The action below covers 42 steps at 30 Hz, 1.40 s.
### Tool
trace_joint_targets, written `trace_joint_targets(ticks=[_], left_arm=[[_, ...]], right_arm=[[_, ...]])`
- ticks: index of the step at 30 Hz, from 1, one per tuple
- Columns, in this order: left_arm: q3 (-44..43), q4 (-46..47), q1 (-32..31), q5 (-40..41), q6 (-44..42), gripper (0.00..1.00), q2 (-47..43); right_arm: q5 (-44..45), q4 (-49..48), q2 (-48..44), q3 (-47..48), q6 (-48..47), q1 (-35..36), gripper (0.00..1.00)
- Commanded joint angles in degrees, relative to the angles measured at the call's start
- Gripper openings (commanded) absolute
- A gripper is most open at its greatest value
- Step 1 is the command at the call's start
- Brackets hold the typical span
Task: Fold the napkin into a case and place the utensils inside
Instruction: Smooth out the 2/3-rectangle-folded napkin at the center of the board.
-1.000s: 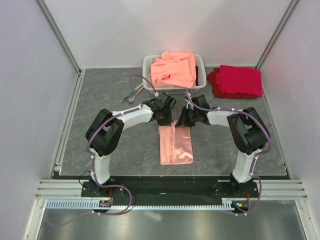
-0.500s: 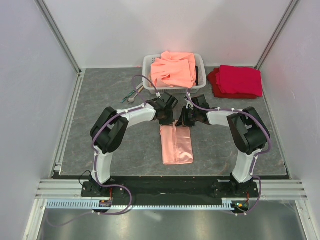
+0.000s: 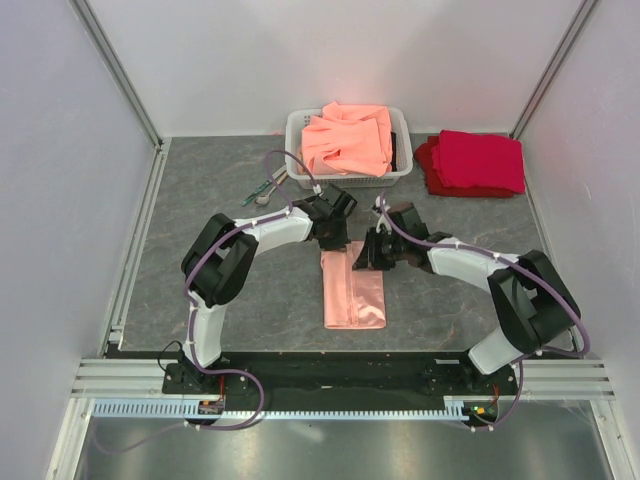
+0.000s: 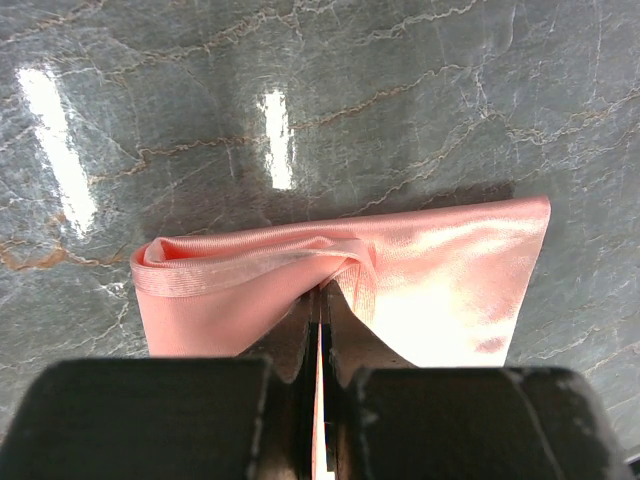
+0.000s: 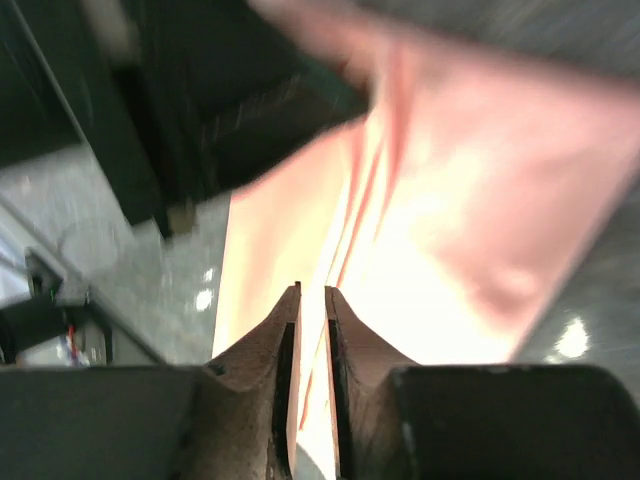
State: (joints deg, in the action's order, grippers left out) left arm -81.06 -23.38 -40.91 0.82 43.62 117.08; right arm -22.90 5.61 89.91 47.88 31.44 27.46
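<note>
Napkin (image 3: 354, 292) is lying on the table (image 3: 200, 270) in the top view, folded into a narrow strip between the two arms. The left gripper (image 3: 333, 240) and right gripper (image 3: 362, 258) are crowding its far end and hiding that edge. Beyond them a white basket (image 3: 296, 128) is holding heaped orange cloths (image 3: 345, 140), and red cloths (image 3: 478, 162) are lying folded just to its right. The utensils (image 3: 263, 190) are resting near the basket's left corner, well apart from the napkin and too small to tell piece from piece. Pale walls (image 3: 60, 200) are closing in the grey, veined table on three sides. In the left wrist view the left gripper (image 4: 320, 300) is pressing its fingers together on a raised fold of the napkin (image 4: 450, 270), whose layers are gaping open at the left; the glossy table (image 4: 400, 80) is reflecting lamps. The right wrist view is blurring badly, yet the napkin is showing in a thin slit between the right gripper's fingers, with the dark left gripper (image 5: 230, 100) looming just ahead.
</note>
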Motion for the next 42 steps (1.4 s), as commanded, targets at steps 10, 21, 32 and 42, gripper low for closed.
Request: trace_joint_targets(ticks=[10,21,32,42], left_arm=[[-0.77,1.93,-0.23,-0.64,1.38,0.03,0.26],[1.68,-0.79,1.0,-6.26,-3.71,0.53,-12.72],[24.69,14.56,2.94,-22.42,-0.65,0.07,-23.47],[37.1,28.47,3.11,-27.19,3.05,0.05,-24.09]], right_arm=[[-1.72,-10.62,4.65,-6.3,5.92,7.17,0.06],[1.27,-10.62,7.39,-8.77,4.68,6.64,0.03],[0.84,-9.91,6.15,-7.36,4.95,6.46,0.03],[1.19,-8.86,6.51,-6.57,4.33,6.46,0.02]])
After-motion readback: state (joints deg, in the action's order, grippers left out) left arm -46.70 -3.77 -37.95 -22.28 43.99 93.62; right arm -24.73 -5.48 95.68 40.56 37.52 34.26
